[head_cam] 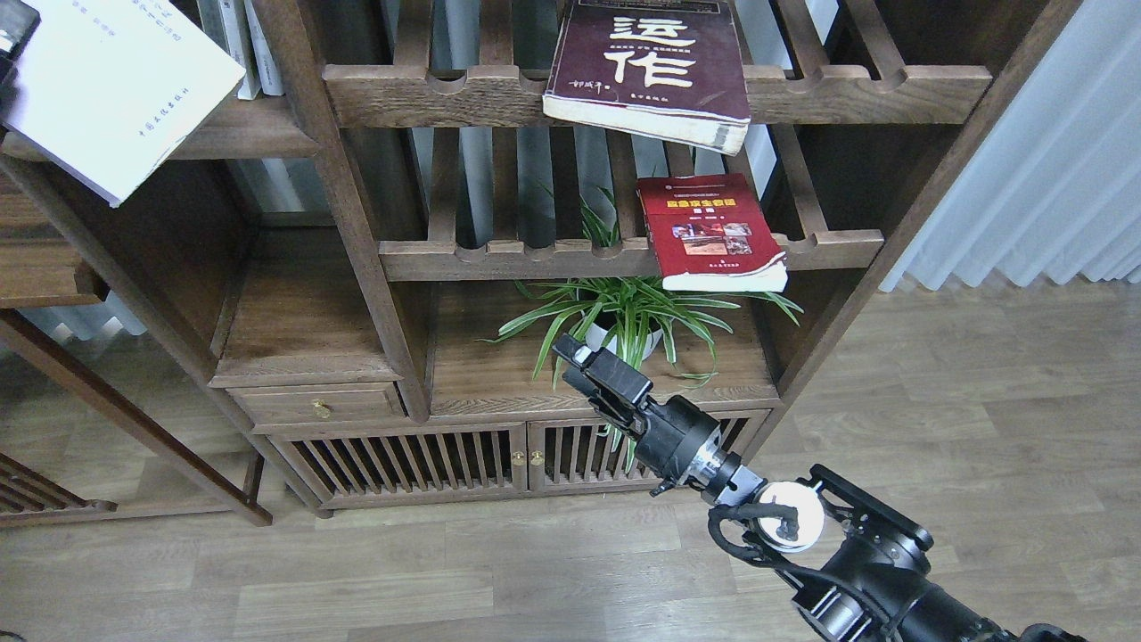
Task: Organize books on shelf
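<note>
The pale lavender-white book hangs tilted at the top left, over the front edge of the solid dark-brown shelf board. My left gripper shows only as a dark fingertip on the book's left corner and is shut on it. The thick maroon book lies flat on the upper slatted rack. The red book lies flat on the lower slatted rack, overhanging its front rail. My right gripper is shut and empty, low in front of the cabinet, below and left of the red book.
Thin white and grey upright books stand on the shelf board behind the pale book. A potted spider plant sits just behind my right gripper. A drawer and slatted doors lie below. A curtain hangs at the right.
</note>
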Available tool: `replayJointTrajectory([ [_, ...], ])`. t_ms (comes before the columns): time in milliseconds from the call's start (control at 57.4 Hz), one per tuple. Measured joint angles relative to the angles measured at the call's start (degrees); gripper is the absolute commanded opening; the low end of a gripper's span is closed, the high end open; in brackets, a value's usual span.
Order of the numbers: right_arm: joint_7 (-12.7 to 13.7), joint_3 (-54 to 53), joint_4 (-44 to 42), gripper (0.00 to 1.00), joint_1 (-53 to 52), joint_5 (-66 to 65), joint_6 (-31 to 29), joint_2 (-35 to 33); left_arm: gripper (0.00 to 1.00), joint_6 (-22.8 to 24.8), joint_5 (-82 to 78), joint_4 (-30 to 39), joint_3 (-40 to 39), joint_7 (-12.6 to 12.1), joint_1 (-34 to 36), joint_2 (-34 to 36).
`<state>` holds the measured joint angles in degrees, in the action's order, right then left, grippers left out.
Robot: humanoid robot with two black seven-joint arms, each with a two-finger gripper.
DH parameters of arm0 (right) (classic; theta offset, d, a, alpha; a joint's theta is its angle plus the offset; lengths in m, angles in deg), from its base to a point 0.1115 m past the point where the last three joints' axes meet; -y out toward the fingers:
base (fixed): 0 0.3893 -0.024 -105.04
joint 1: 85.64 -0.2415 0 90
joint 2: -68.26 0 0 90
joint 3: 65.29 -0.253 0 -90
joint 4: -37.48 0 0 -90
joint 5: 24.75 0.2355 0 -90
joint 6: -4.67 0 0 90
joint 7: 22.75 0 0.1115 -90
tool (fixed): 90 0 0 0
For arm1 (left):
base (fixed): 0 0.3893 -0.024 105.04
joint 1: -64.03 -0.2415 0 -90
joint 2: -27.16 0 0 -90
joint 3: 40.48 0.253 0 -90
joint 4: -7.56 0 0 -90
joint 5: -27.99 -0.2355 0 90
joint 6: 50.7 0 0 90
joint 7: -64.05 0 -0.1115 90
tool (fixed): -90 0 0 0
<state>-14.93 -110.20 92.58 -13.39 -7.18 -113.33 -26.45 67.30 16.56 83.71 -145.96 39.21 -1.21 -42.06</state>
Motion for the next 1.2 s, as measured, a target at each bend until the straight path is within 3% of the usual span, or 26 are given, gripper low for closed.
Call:
replayJointTrajectory([
  [453, 0.0, 0.0, 0.0, 0.9, -1.0, -0.3, 0.0, 1.5, 0.0, 0.0, -15.9, -0.1, -4.4, -0.1, 6.4, 0.1],
  [697, 0.0, -0.2, 0.0, 0.91, -1.1, -0.3, 0.0, 2.0, 0.0, 0.0, -25.0, -0.1, -3.9, 1.5, 9.5, -0.2],
  [837, -0.1, -0.3, 0.1, 0.91, -0.8, -0.3, 0.0, 2.5, 0.0, -0.9, -31.1, 0.0, -2.7, 5.0, 11.3, -0.3],
  [871, -0.1, -0.3, 0.1, 0.91, -0.8, -0.3, 0.0, 2.8, 0.0, -2.2, -32.6, 0.0, -2.1, 6.2, 11.6, -0.3],
  [889, -0.1, -0.3, 0.1, 0.91, -0.7, -0.3, 0.0, 3.2, 0.0, -4.7, -34.2, 0.0, -0.9, 8.2, 11.9, -0.3],
  [1063, -0.1, -0.3, 0.1, 0.91, -0.6, -0.3, 0.0, 4.0, 0.0, -12.3, -37.9, -0.9, 3.5, 12.4, 13.2, 0.2],
  [1203, -0.1, -0.1, 0.1, 0.91, -0.6, -0.3, 0.0, 4.1, 0.0, -15.4, -40.8, -3.7, 6.4, 15.5, 15.6, 0.2],
])
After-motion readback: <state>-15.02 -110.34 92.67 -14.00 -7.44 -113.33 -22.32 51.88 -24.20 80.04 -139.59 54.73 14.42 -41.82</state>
